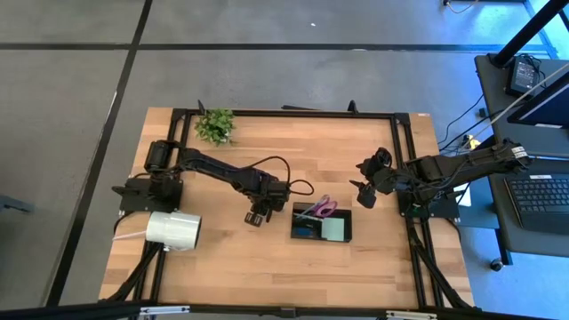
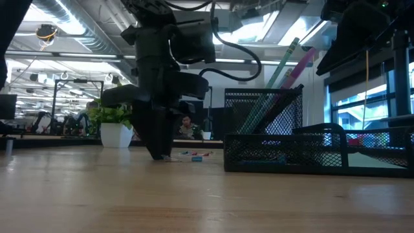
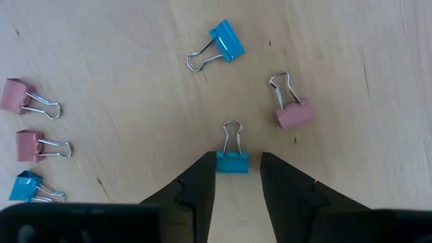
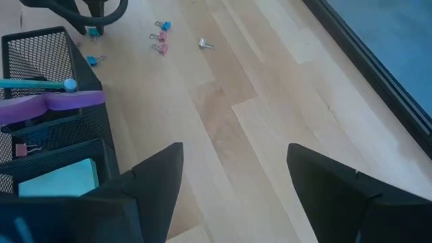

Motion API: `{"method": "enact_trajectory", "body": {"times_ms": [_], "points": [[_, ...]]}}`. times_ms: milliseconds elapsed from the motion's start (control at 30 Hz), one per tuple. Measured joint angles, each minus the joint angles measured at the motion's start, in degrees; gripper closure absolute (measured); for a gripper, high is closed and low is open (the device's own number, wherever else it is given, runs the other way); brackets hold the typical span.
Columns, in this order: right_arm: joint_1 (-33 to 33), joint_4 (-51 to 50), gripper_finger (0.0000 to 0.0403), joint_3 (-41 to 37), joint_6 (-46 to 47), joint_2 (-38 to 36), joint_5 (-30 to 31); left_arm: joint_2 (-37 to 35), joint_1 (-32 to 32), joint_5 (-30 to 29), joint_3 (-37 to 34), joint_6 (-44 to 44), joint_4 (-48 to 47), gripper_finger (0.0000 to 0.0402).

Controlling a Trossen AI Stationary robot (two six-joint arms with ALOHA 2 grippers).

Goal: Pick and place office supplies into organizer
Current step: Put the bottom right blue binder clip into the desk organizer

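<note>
Your left gripper [image 3: 237,177] sits low on the table [image 1: 267,258], just left of the organizer [image 1: 321,224], its fingers [image 3: 199,185] spread with a blue binder clip [image 3: 231,160] between the tips. From your wrist view the pads look to be just beside the clip's body, though you can't tell for sure whether they touch it. Around it lie another blue clip [image 3: 226,40], a pink clip [image 3: 293,113] and three more off to one side. The organizer already holds the purple-handled scissors [image 1: 323,208] and the pale green sticky-note pad [image 1: 334,230]. Your right gripper [image 4: 235,177] waits spread wide above bare wood, to the organizer's right.
</note>
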Motion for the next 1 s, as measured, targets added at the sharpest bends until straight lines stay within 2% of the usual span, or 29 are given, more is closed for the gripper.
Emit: {"method": "enact_trajectory", "body": {"times_ms": [533,1000], "points": [[0.0,0.0,0.0134,0.0,0.0,0.0,0.0,-0.6,-1.7,-1.2,-0.1,0.0,0.2,0.0337],[0.0,0.5,0.0134,0.0,1.4,0.0,0.0,-10.8,-5.4,-0.6,-0.3,-8.4,1.1,0.034]]}}
